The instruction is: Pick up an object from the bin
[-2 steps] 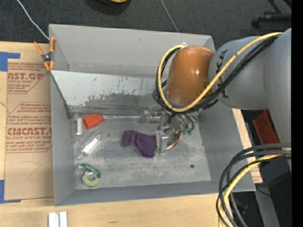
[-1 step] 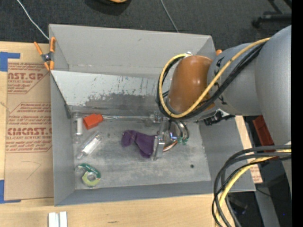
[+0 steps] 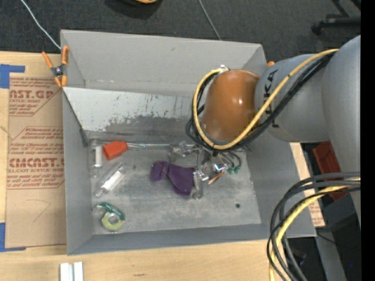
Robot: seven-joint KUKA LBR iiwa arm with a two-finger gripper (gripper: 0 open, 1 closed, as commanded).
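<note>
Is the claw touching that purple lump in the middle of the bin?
Cannot tell. In the camera view the claw sits at the right end of the purple lump; neither contact nor a gap shows plainly.

The bin was plain grey, its back wall streaked with pale scuffs. On its floor lay a purple crumpled thing, an orange block, a clear plastic tube and a green-and-white ring. The wrist cover was glossy orange-brown, looped by yellow and black cables. The arm was silver-grey.
</note>
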